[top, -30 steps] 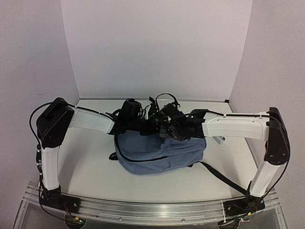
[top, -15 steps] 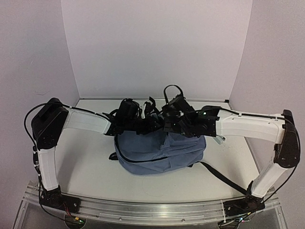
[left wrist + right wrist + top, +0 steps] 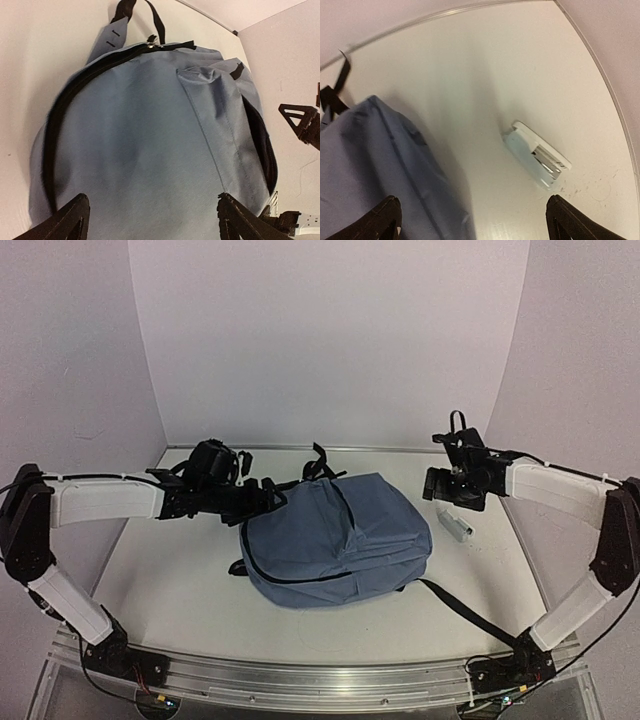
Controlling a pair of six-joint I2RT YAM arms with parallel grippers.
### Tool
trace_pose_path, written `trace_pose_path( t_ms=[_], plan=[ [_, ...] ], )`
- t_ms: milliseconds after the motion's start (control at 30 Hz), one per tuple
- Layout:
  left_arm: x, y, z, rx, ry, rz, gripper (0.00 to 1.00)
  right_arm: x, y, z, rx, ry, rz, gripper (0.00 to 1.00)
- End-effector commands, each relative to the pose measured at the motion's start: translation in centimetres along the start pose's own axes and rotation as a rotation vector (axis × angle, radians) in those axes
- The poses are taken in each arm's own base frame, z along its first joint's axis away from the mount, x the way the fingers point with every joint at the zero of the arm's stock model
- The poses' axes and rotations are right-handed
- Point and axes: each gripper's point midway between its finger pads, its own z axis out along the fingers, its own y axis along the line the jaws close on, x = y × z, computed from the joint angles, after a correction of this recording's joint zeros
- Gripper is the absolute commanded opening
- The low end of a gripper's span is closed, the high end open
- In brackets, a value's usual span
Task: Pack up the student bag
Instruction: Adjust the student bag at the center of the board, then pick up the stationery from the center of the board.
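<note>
The student bag (image 3: 335,540) lies flat mid-table, slate-blue, its black zipper line shut along the edge (image 3: 55,120). My left gripper (image 3: 265,497) hovers just off the bag's upper left corner, open, with only fabric showing between its fingertips (image 3: 152,222). My right gripper (image 3: 440,488) is off the bag's right side, open and empty (image 3: 475,222), above bare table between the bag (image 3: 365,165) and a pale blue-and-white stapler (image 3: 537,155). Neither gripper touches the bag.
The stapler (image 3: 455,524) lies on the table right of the bag, near the right wall. A black shoulder strap (image 3: 465,610) trails from the bag toward the right arm's base. The handle loop and straps (image 3: 318,462) stick out at the bag's far end.
Both grippers have opened and let go at the bag's top. The left arm drew back to the left, the right arm swung out to the right; the bag has settled flat.
</note>
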Motion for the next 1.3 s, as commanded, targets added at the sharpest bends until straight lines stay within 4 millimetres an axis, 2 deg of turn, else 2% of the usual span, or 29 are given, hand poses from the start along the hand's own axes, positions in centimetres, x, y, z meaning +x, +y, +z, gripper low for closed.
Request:
trace_pose_path(
  t_ms=[0, 100, 300, 500, 600, 700, 900, 1033, 1167, 1267],
  plan=[
    [-0.7, 2.0, -3.5, -0.039, -0.049, -0.038, 0.89, 2.9, -4.8, 5.0, 0.024, 0.176, -0.084, 0.98],
    [-1.2, 2.8, -5.2, -0.051, -0.083, -0.058, 0.93, 3.5, -7.5, 7.3, 0.052, 0.233, -0.074, 0.98],
    [-1.3, 3.4, -6.8, -0.078, -0.102, -0.053, 0.97, 4.3, -9.7, 10.7, 0.079, 0.282, -0.076, 0.98],
    [-1.3, 3.3, -7.3, -0.073, -0.102, -0.048, 0.97, 5.2, -9.3, 12.6, 0.042, 0.307, -0.121, 0.98],
    [-1.2, 3.5, -7.3, -0.078, -0.104, -0.049, 0.97, 5.5, -8.6, 12.6, 0.002, 0.321, -0.119, 0.98],
    [-1.0, 3.7, -7.1, -0.082, -0.098, -0.056, 0.97, 6.0, -8.3, 12.5, -0.021, 0.333, -0.119, 0.93],
    [-0.7, 3.5, -6.7, -0.070, -0.071, -0.063, 0.98, 6.5, -8.9, 13.7, 0.020, 0.349, -0.133, 0.70],
    [-0.5, 3.4, -6.7, -0.067, -0.063, -0.066, 0.98, 6.1, -8.7, 13.7, 0.022, 0.339, -0.141, 0.58],
    [-0.3, 2.8, -6.5, -0.036, -0.042, -0.048, 0.98, 5.4, -8.2, 13.1, 0.003, 0.318, -0.138, 0.41],
    [-0.4, 0.9, -6.6, 0.049, -0.023, 0.015, 0.93, 4.1, -7.3, 11.8, -0.024, 0.280, -0.127, 0.26]
  ],
)
